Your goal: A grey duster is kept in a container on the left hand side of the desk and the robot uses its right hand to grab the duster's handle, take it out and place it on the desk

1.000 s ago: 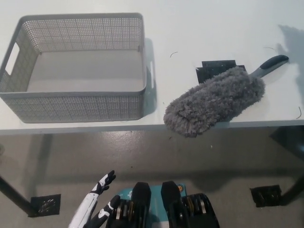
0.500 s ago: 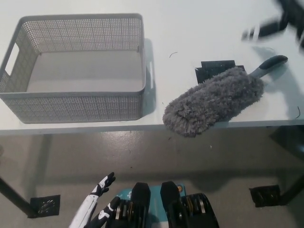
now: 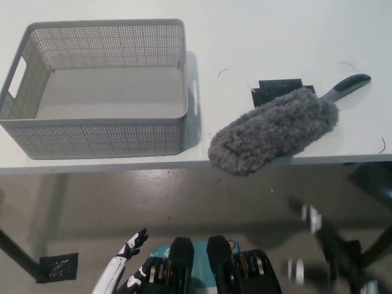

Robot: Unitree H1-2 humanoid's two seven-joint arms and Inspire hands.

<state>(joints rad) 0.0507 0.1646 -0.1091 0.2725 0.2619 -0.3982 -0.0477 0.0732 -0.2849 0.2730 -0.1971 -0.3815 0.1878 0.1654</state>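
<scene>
The grey fluffy duster (image 3: 272, 130) lies on the white desk (image 3: 257, 43), right of the container. Its fluffy end hangs slightly over the front edge, and its grey-black handle (image 3: 350, 84) points to the far right. Nothing is holding it. The grey mesh container (image 3: 98, 138) stands on the left of the desk with nothing in it. My black right arm (image 3: 318, 239) is a motion-blurred streak at the bottom right, below the desk edge and well away from the duster. My white left hand (image 3: 131, 245) rests at the bottom left, fingers apart, holding nothing.
A small black patch (image 3: 278, 86) lies on the desk, partly under the duster. Below the desk edge is grey floor with a black desk foot (image 3: 58, 264) at the lower left.
The blurred right arm was above the duster's handle at the top right half a second ago. It has dropped to the bottom right, below the desk. The duster stays where it lay.
</scene>
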